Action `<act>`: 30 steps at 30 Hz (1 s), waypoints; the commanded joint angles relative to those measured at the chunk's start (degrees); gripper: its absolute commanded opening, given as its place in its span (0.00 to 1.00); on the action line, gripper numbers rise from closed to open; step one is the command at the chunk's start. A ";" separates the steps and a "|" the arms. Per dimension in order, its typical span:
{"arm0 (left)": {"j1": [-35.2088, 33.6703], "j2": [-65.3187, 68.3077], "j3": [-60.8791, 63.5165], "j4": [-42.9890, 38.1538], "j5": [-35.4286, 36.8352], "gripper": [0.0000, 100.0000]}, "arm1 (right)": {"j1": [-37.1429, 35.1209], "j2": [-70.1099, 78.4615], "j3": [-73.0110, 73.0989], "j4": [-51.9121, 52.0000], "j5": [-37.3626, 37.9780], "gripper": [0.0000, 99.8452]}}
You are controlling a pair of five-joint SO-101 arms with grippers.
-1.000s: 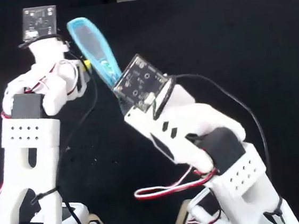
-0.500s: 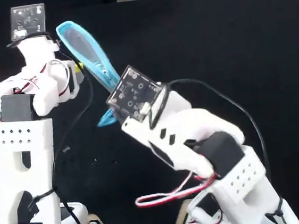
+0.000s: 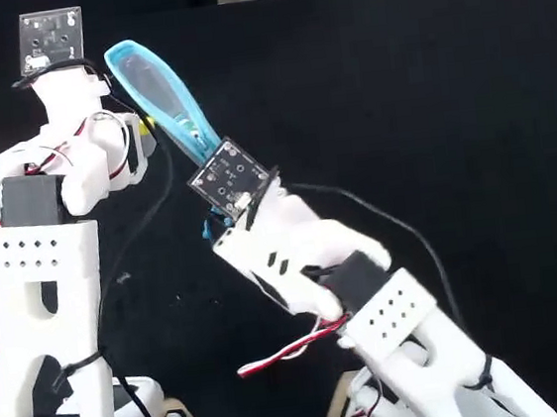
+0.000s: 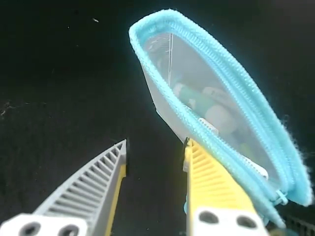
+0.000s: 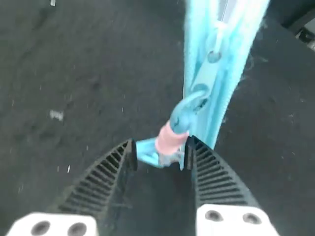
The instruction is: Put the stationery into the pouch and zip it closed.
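**Zip pull between slack jaws, pouch unbraced**

The blue pouch (image 3: 162,96) sits edge-up between the 2 arms, over the black worktop (image 3: 427,103). Stationery (image 4: 206,105) shows through its clear side. The left gripper (image 4: 155,143) has its jaws apart, with the yellow one touching the pouch wall. The right gripper (image 5: 160,142) has its jaws apart around the zip pull (image 5: 170,137), not visibly pinching it. With nothing clamping the pouch, a tug would likely drag it rather than run the zip, or the pull could slip free. No writing on the pouch is legible.

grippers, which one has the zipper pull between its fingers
The right gripper: the pink zipper pull sits between its black fingers. The yellow-fingered left gripper is beside the pouch body.
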 commanded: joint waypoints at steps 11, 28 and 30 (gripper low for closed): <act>-0.04 -0.70 -3.74 0.09 0.70 0.19 | 0.09 -1.01 3.38 -12.13 -12.66 0.24; 0.04 -0.70 -3.65 0.09 0.88 0.19 | 11.96 -1.63 6.64 -16.97 -4.57 0.01; 0.04 -0.70 -3.56 0.09 0.88 0.19 | 11.78 -3.30 6.73 -16.79 -4.57 0.01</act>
